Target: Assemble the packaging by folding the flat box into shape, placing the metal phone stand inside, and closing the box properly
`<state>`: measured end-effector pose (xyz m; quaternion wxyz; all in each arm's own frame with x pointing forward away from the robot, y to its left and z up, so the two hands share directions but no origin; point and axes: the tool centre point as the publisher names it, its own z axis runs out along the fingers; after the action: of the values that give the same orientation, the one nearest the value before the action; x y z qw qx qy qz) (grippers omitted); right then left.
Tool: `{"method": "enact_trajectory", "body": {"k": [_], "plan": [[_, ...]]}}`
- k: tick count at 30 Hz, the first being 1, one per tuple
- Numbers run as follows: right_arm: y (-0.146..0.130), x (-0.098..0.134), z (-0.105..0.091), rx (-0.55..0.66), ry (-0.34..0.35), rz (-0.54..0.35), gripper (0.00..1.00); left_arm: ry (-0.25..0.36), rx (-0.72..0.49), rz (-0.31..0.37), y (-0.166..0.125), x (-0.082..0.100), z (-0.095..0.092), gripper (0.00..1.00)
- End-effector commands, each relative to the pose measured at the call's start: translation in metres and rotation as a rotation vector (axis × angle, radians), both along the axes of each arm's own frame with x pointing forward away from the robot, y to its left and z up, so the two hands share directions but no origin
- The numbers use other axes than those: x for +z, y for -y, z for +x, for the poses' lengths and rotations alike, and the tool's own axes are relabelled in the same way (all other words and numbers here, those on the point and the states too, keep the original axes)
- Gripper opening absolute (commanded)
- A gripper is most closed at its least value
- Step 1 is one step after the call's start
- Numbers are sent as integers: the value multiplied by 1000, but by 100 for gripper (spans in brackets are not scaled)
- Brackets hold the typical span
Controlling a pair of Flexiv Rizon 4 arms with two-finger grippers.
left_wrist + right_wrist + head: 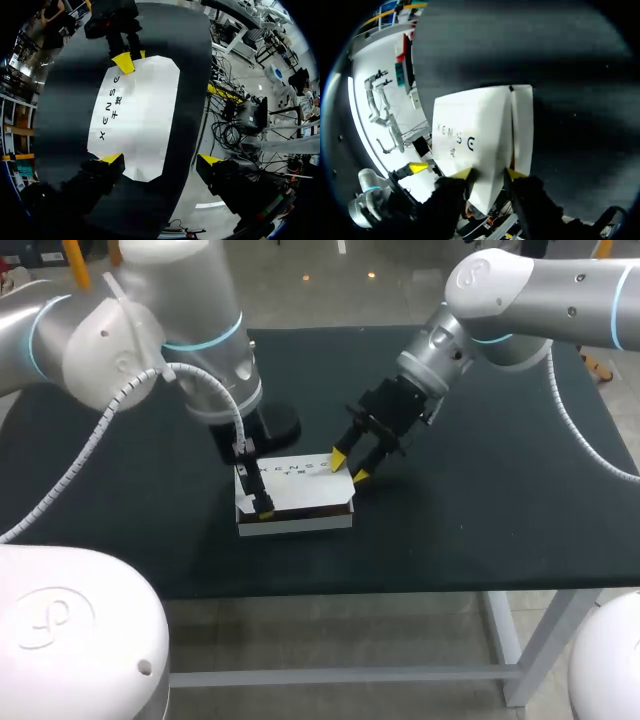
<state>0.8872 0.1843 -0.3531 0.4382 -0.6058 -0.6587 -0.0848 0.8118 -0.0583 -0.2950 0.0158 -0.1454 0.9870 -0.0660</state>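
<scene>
**Left gripper.** The left gripper (160, 159) is wide open and holds nothing. It stands over the left end of the box (140, 115). One yellow-tipped finger (111, 159) sits at the box's near corner. Actual contact there cannot be confirmed. The other finger (210, 160) is well clear of the box, out past the table's edge as its wrist view shows it. In the head view, the dark finger body hangs against the box's front left side.

**Box.** The box (300, 495) is white and folded into shape. It lies flat on the table, with its top panel not fully closed and its corners chamfered. Black lettering runs along the top. The phone stand is not visible in any view.

**Right gripper.** The right gripper (488, 174) is at the box's right end, with its fingers parted only a little. Both yellow tips (338, 458) sit on or at the top panel, on either side of a fold line that runs across the width of the box (475, 135). A corner of the box shows in the gap beneath them. The fingers hold the right end of the box between them.

**Arms.** The left arm (130, 330) comes in from the left corner and the right arm (540, 300) from the right. They meet over the box from opposite ends.

**Surface.** The table (480, 500) has a dark, matte top. The box sits near its middle, a little toward the front edge.
</scene>
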Motion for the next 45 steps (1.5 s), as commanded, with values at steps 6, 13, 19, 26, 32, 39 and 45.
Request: {"method": "enact_trajectory", "body": {"k": [6,13,19,26,32,39,45], "plan": [[0,0,0,2,-1,2,43,29,-15,30,11,-10,11,93],[0,0,0,2,-1,2,43,8,-14,27,11,-17,24,78],[0,0,0,2,-1,2,43,6,-5,31,9,-24,32,71],[0,0,0,2,-1,2,42,21,5,40,7,-26,38,64],[0,0,0,2,-1,2,42,38,-3,60,8,-30,42,65],[0,0,0,2,-1,2,42,84,-38,88,10,-38,35,70],[0,0,0,2,-1,2,41,108,-24,89,11,-39,39,75]]}}
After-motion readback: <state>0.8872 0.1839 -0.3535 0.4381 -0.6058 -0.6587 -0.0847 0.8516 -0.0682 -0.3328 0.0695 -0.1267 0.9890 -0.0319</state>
